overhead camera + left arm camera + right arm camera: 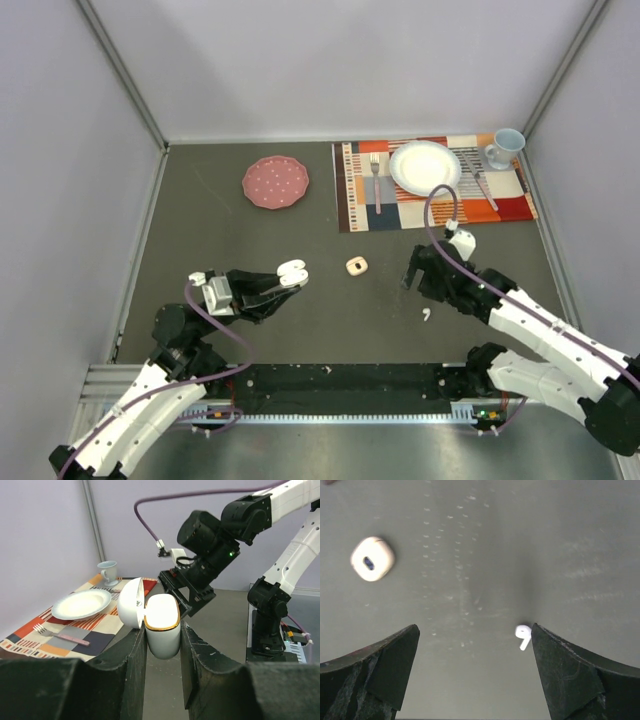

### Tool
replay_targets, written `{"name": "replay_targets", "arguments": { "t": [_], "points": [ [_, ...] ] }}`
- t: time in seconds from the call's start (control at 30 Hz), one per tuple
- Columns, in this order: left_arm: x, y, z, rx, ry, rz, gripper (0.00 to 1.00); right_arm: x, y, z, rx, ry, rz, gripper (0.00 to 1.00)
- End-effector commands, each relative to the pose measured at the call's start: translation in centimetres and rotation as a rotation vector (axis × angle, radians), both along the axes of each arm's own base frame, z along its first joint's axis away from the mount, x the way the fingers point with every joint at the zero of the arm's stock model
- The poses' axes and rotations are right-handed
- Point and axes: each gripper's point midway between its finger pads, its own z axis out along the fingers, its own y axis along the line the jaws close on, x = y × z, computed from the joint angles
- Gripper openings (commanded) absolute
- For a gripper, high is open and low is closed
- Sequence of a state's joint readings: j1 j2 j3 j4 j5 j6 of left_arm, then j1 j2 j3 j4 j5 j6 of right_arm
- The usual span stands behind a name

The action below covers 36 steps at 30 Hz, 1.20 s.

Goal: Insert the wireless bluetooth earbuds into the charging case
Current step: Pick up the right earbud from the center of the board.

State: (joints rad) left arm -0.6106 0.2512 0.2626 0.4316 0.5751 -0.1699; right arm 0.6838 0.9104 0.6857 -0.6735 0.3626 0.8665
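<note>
To the left of the small cream rounded-square case lying mid-worktop, the left end effector is clamping the glossy white plastic charging case by its lower body. It is holding the charging case above the dark grey worktop with the hinged lid standing open to 1 side. The gold-rimmed mouth is facing up, but nothing is showing whether a bud is already sitting inside. The cream case itself is lying untouched, a dark oval on its upper face.

To the right of the cream case, and closer to the arm bases, 1 tiny white comma-shaped plastic earbud is lying loose on the worktop. The right end effector is hovering over it with its fingers spread wide and gripping nothing. The earbud is sitting just inside 1 finger, well off-centre.

The work is looking early. The charging case is opened and presented, but this earbud is waiting to be picked up and seated. No other earbuds are showing anywhere.
</note>
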Motion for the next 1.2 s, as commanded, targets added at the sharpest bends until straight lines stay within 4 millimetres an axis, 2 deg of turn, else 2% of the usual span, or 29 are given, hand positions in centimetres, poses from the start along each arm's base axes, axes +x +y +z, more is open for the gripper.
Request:
{"name": "replay_targets", "arguments": {
  "t": [0.0,0.17,0.33,0.53,0.8,0.9,1.17],
  "points": [
    [0.0,0.1,0.7,-0.005,-0.024,0.006,0.0,-0.6,-2.8,-2.4,-0.052,0.029,-0.159,0.87],
    [0.1,0.3,1.1,-0.024,-0.026,0.02,0.0,-0.8,-4.2,-4.7,-0.133,0.067,-0.22,0.83],
    [0.2,0.0,0.5,-0.004,-0.001,0.009,0.0,-1.3,-4.3,-6.9,-0.194,0.154,-0.216,0.71],
    [0.2,0.0,0.2,0.002,0.019,0.009,0.0,-1.5,-3.6,-7.5,-0.173,0.172,-0.185,0.6],
    [0.3,-0.1,0.1,0.011,-0.001,0.012,0.0,-1.9,-2.4,-8.1,-0.145,0.193,-0.076,0.56],
    [0.4,-0.2,0.0,0.017,0.003,0.009,0.0,-2.4,-2.5,-8.7,-0.16,0.213,-0.057,0.51],
    [0.5,-0.2,-0.2,0.013,0.023,0.011,0.0,-2.4,-2.9,-9.1,-0.194,0.216,-0.041,0.48]
  ]
}}
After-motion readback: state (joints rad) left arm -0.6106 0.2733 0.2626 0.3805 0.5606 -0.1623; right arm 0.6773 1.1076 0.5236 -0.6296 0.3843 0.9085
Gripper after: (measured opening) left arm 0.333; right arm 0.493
